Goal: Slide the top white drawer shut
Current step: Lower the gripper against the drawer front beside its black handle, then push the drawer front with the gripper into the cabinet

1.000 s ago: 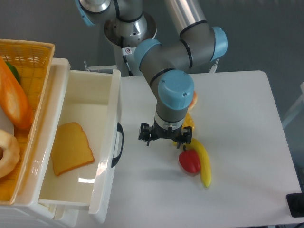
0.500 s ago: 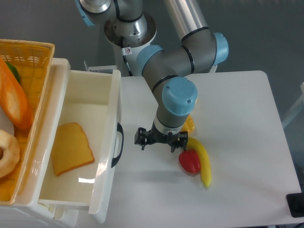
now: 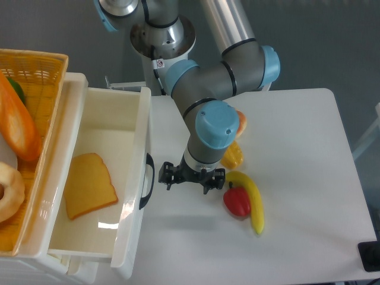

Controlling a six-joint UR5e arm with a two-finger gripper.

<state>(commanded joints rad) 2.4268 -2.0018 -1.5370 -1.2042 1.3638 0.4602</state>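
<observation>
The top white drawer [image 3: 135,196] stands pulled out toward the right. A tan slice [image 3: 89,185] lies flat in its tub. Its black curved handle [image 3: 148,180] faces the table. My gripper [image 3: 191,179] points down over the white table, a short gap to the right of that handle and at the same height in the picture. Its fingers [image 3: 168,177] look spread apart with nothing between them. The arm's blue-capped wrist covers part of the gripper from above.
A yellow woven basket [image 3: 41,65] with bread and a carrot sits on the cabinet at far left. Right of the gripper lie a red pepper [image 3: 237,202], a banana [image 3: 254,205], a yellow pepper [image 3: 233,155] and an orange fruit [image 3: 241,122]. The robot base [image 3: 161,32] stands behind.
The gripper has moved left and slightly toward the front, from beside the red pepper to close by the drawer handle. The drawer has not moved.
</observation>
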